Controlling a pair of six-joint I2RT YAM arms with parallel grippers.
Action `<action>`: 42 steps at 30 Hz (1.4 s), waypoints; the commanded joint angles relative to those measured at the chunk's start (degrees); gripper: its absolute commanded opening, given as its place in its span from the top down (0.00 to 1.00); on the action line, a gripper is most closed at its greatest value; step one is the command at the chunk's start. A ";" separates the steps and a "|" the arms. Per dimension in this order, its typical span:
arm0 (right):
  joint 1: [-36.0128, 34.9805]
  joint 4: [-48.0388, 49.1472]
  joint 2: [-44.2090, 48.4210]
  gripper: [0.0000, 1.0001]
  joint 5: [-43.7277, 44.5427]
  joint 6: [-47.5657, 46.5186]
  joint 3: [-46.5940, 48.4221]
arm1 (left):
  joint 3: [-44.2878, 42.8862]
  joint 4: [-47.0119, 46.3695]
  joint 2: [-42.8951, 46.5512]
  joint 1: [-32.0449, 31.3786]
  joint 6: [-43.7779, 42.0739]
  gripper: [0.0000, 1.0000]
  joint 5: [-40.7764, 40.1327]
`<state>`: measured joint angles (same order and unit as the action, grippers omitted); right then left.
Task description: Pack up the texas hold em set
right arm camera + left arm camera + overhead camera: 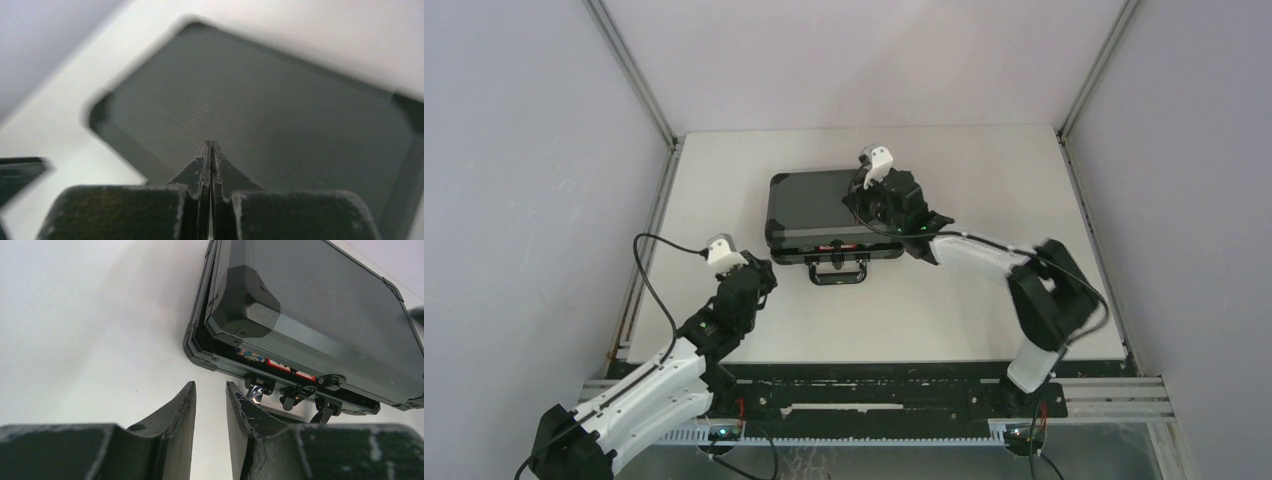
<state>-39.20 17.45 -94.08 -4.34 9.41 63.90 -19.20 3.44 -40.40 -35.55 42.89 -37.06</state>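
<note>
The dark-grey briefcase (814, 205) of the texas hold em set lies flat on the white table, handle (839, 271) toward me. Its lid (320, 305) stands slightly ajar along the front. Red card boxes (280, 365) and a bit of coloured chip (248, 356) show in the gap. The front latches (259, 385) hang unfastened. My right gripper (864, 207) is shut, its tips (210, 143) down over the lid's right part (280, 115); whether they touch it I cannot tell. My left gripper (764, 272) hovers short of the case's front left corner, open a narrow way (210, 385), with nothing between its fingers.
Grey walls with metal corner posts (629, 70) close in the table on the left, back and right. A black rail (874, 385) with the arm bases runs along the near edge. Bare white tabletop (944, 310) lies in front of the case.
</note>
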 commanded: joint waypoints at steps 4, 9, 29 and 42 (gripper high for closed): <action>1.61 4.58 -18.74 1.00 -2.35 8.55 -5.49 | -2.29 -2.48 -0.45 0.66 -1.41 0.67 0.19; 0.73 5.18 -18.46 1.00 -1.65 8.96 -8.08 | -2.57 -3.03 -1.05 0.81 -1.27 0.67 1.07; -10.72 1.62 4.07 0.70 4.12 4.35 -17.94 | -2.41 -5.95 -6.07 0.92 3.01 0.67 3.41; -5.84 9.19 -0.96 0.99 9.12 5.47 -21.68 | -4.61 -8.05 -11.79 2.58 3.39 0.59 4.27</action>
<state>-48.29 20.88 -93.47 1.72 14.48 40.86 -19.33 -2.48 -51.44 -33.56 45.65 -33.69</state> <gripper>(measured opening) 0.006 0.403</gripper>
